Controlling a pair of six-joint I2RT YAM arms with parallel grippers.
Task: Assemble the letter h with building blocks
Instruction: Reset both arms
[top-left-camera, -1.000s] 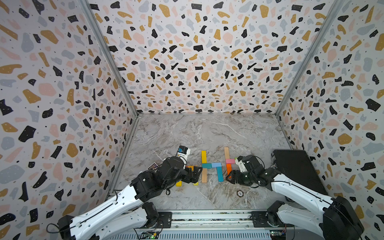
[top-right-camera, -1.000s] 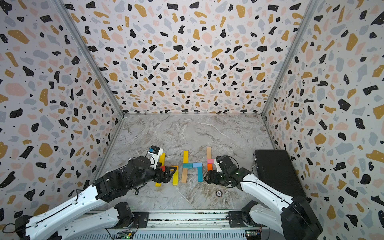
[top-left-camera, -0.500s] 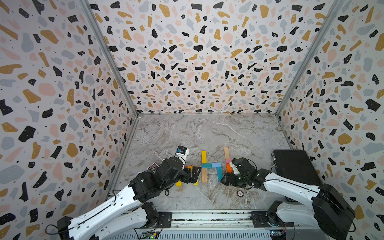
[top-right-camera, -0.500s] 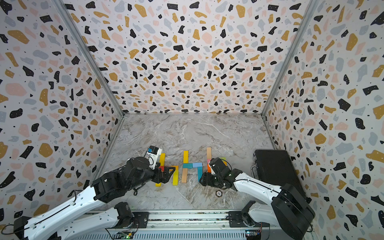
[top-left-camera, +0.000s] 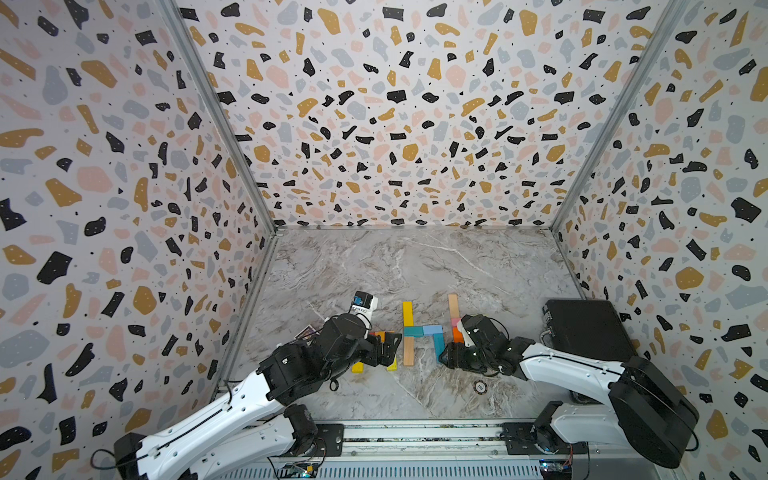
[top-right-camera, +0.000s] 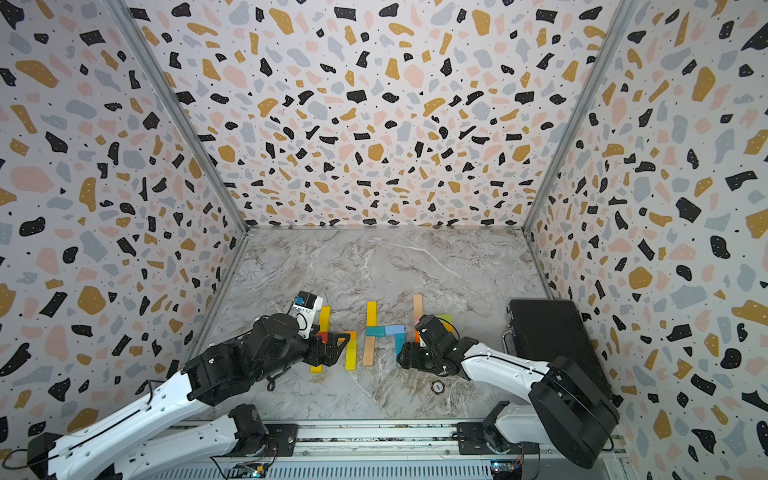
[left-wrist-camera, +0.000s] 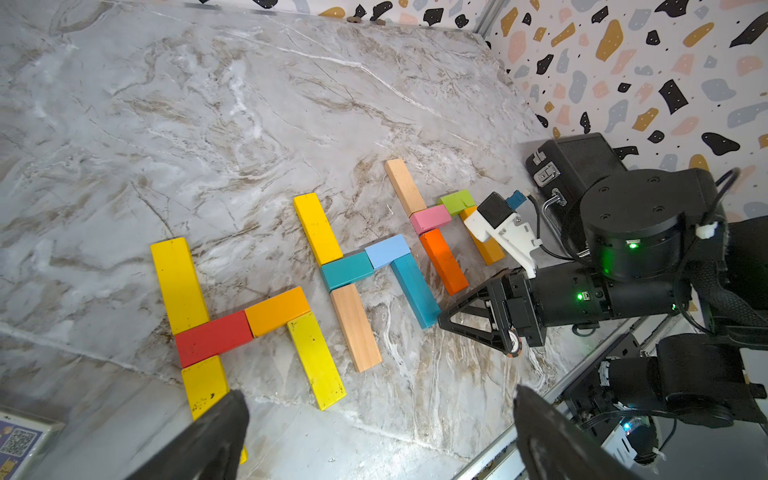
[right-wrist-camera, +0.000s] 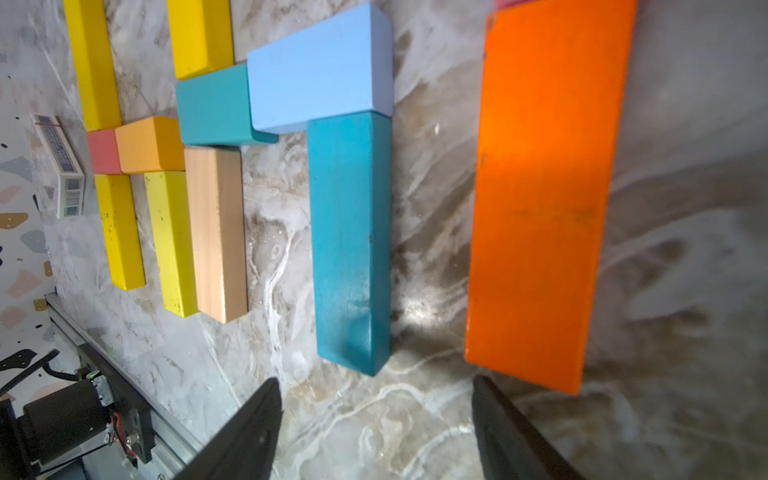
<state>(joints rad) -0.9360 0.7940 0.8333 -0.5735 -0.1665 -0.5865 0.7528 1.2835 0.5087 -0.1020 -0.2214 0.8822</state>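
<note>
Since a second ago my right gripper has edged a little to the left, toward the long teal bar, its fingers drawing in a little; my left gripper has not shifted. My right fingers stand roughly half apart with nothing between them, low at the near ends of the long teal bar and the orange bar. Whether 1 finger touches the orange end I cannot tell. My left fingers are spread fully, empty, by the yellow bar. I judge the building blocks light, rigid and smooth-painted, likely to skate on the marble at a nudge. I would pinch a bar across its narrow width at mid-length, where the side faces are free, and keep clear of the abutting neighbours. They lie flat at the front middle of the floor between my 2 arms, as 3 h shapes of 5 bars each. 1 is yellow with a red bar and an amber one. 1 is yellow, teal, light blue and plain wood. 1 is plain wood, a pink bar, a green bar, orange and amber.
</note>
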